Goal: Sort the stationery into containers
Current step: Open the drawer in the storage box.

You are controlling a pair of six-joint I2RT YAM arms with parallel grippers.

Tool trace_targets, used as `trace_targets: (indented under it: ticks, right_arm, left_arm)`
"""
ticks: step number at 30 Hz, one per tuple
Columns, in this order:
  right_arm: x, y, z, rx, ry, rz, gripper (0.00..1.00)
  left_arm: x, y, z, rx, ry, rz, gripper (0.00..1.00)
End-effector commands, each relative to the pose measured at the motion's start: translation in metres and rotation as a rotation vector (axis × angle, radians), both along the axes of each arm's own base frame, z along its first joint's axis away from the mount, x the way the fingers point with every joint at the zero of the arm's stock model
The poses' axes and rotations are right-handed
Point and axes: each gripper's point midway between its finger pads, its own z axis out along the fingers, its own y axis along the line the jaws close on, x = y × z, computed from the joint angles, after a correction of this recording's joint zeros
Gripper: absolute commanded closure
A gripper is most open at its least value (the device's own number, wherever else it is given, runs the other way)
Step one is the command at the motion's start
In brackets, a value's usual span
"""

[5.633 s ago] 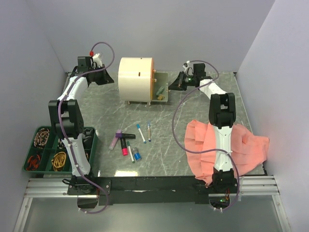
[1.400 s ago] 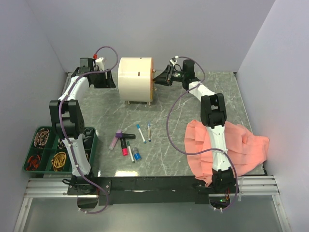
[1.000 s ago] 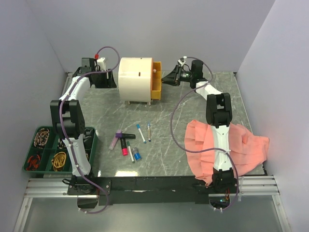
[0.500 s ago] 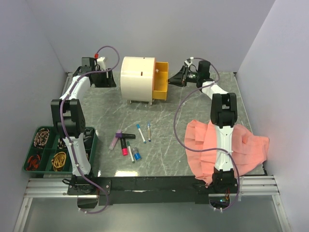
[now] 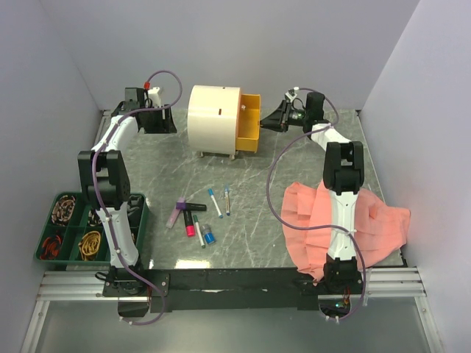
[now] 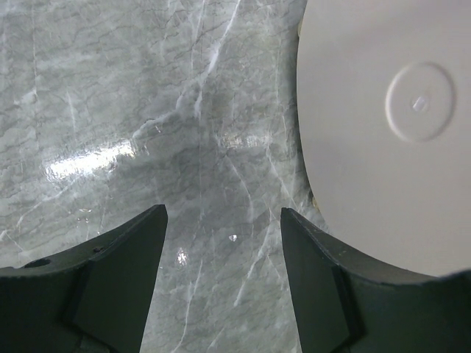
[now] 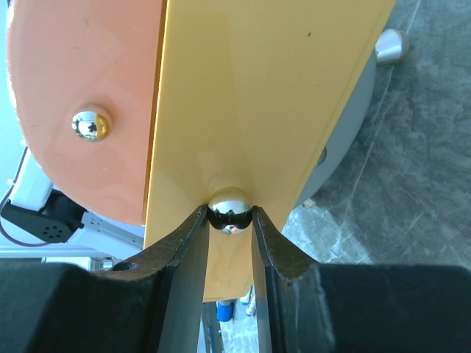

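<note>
Fingers (image 7: 190, 246) of the right gripper (image 7: 229, 215) pinch the chrome knob (image 7: 230, 206) of the yellow-orange drawer (image 5: 251, 125), which juts partway from the cream cabinet (image 5: 213, 118) toward 3 o'clock. Best to pull straight along that line, level, so the knob does not slip out. The left gripper (image 6: 222, 215), spread and empty at the cabinet's 9 o'clock, could brace it. The pens (image 5: 197, 217) lie at its 6 o'clock

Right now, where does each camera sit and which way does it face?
Top external: above and behind, looking down on the table; left arm and right arm show.
Left wrist: on the left arm, facing the cream cabinet end-on; open left fingers show.
Right wrist: on the right arm, facing the yellow drawer; right fingers pinch its knob.
Shared: top view also shows cabinet and drawer.
</note>
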Motion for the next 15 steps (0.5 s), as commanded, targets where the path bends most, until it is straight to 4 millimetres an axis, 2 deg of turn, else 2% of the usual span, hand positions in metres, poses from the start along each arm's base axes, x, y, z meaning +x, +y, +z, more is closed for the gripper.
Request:
trace_targets:
  ticks: [1, 8, 15]
  right_arm:
    - [0.012, -0.007, 0.042, -0.015, -0.118, -0.048, 0.79]
    - [0.01, -0.002, 0.063, -0.004, -0.159, -0.04, 0.79]
    - [0.006, -0.005, 0.068, 0.0, -0.165, -0.033, 0.81]
  left_arm:
    - [0.011, 0.001, 0.018, 0.003, -0.06, -0.004, 0.31]
    - [0.012, 0.001, 0.015, 0.004, -0.058, -0.003, 0.3]
    - [0.014, -0.003, 0.013, -0.012, -0.054, -0.01, 0.3]
